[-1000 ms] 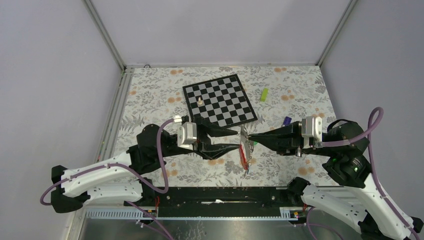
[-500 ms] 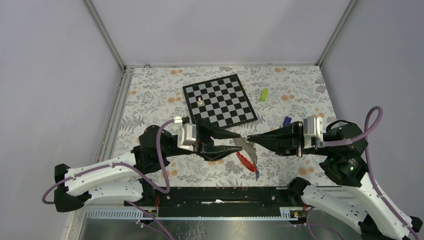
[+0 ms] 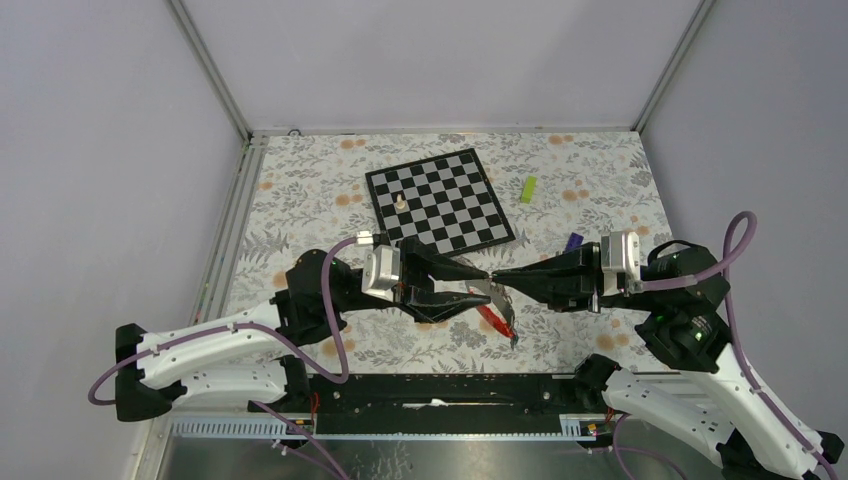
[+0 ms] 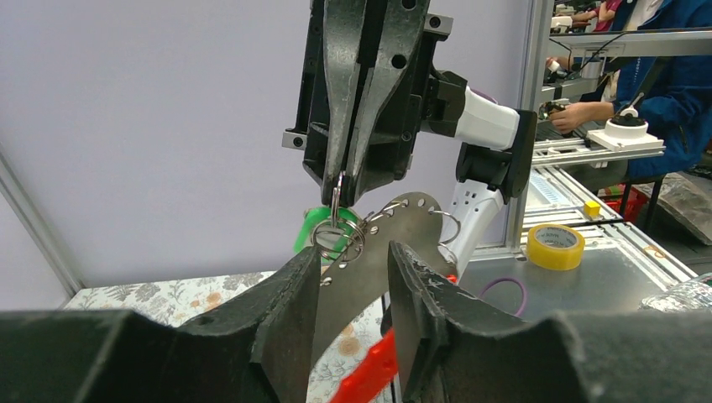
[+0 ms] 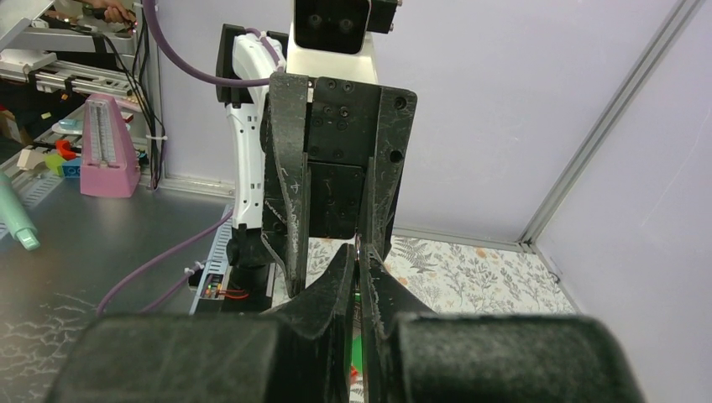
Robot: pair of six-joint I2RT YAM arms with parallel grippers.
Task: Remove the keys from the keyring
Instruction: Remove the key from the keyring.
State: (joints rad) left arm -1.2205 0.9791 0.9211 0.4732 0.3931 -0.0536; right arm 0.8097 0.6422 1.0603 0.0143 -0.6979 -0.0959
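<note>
The right tool [image 3: 497, 274] is pinched tight on the thin wire of the keyring [image 4: 336, 195], holding it up in the air over the near part of the bench [image 3: 300, 200], and from where I stand the 2 tools meet nose to nose there. Just below that pinch a green-headed key [image 4: 312, 228] peeks out behind a little knot of silvery rings. A flat silvery plate [image 4: 369, 252] with holes along its edge leans away from them, tilted. The left tool [image 3: 478, 287] has its 2 fingers [image 4: 290, 311] roughly half apart with that plate standing between them. Its edges look to reach both fingers, but I cannot tell whether they actually clamp it. The red strap [image 3: 494, 320] hangs down below the plate, slanting toward the arms' bases. Farther back on the flowered cloth sits a chessboard [image 3: 440, 200] with 1 small pale piece [image 3: 400, 201] on it. A lime-green block [image 3: 528, 188] lies off to the board's right. A purple-blue block [image 3: 574, 241] lies close beside the right tool's body.
</note>
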